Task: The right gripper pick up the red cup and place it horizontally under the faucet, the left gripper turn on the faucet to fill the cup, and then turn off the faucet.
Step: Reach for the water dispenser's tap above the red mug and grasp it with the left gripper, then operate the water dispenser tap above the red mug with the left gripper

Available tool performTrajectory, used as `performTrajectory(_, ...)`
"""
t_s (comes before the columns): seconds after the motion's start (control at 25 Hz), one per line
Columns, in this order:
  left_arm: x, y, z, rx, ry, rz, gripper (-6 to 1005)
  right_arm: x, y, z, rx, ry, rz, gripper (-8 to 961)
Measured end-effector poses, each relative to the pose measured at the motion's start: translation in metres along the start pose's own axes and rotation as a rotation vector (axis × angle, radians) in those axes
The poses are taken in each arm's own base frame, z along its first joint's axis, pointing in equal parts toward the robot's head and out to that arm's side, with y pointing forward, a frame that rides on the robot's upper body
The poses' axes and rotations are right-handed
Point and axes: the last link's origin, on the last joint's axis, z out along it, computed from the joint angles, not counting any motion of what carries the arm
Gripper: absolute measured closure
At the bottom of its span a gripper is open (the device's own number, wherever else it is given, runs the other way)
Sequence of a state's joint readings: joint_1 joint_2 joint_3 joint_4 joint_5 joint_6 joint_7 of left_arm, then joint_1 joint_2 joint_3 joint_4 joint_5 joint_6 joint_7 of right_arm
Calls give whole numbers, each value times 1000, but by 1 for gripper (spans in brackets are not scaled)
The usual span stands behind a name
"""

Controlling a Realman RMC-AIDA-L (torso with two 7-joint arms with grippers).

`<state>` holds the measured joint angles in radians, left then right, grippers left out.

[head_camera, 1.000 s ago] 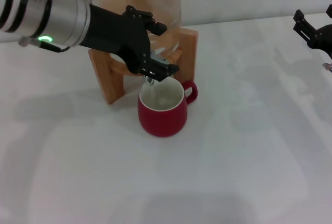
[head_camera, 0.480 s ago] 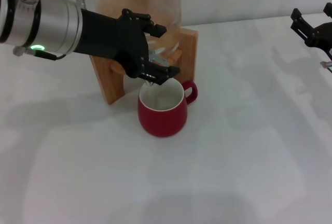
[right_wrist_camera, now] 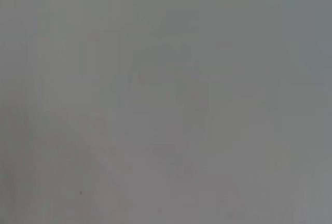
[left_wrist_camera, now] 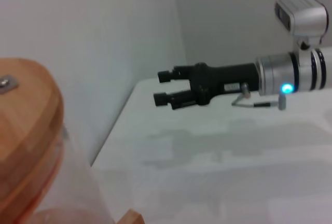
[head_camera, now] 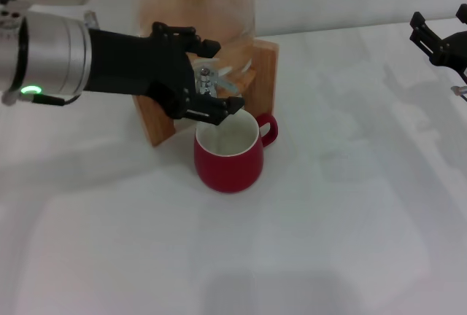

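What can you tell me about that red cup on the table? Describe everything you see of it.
The red cup is a squat, rounded mug, dark red outside and white inside, glossy like ceramic, with a small red loop handle pointing toward the robot's right. It stands upright on the white table, just in front of the wooden stand, directly below the faucet. The left gripper hovers just above its rim at the faucet; whether they touch is unclear. Whether there is water inside is also hard to tell.

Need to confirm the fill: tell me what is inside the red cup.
The red cup shows a white inside; whether water stands in it cannot be told. The left gripper covers the faucet spout above the rim, hiding any stream. The right gripper is parked far right.
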<state>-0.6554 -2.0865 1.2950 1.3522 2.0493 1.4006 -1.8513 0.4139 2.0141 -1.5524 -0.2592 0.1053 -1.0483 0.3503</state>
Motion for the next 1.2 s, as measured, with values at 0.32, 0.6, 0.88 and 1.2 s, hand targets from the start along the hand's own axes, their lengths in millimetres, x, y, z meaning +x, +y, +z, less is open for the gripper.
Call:
performTrajectory(0.32,-15,10,2,51,35,-44,120,0,1,2,-1,0,2,94)
performTrajectory(0.6,-19,14,7,39,49,-69,120,-1,3,6,-5,5,2,94)
performTrajectory(0.88,-20,18,9,27,66,-88,120,-2,7,10,-17,7,-3,93)
performTrajectory(1.2,-22,26,13,5,62,-114,120,-1,5,8,-15,11,-7,94)
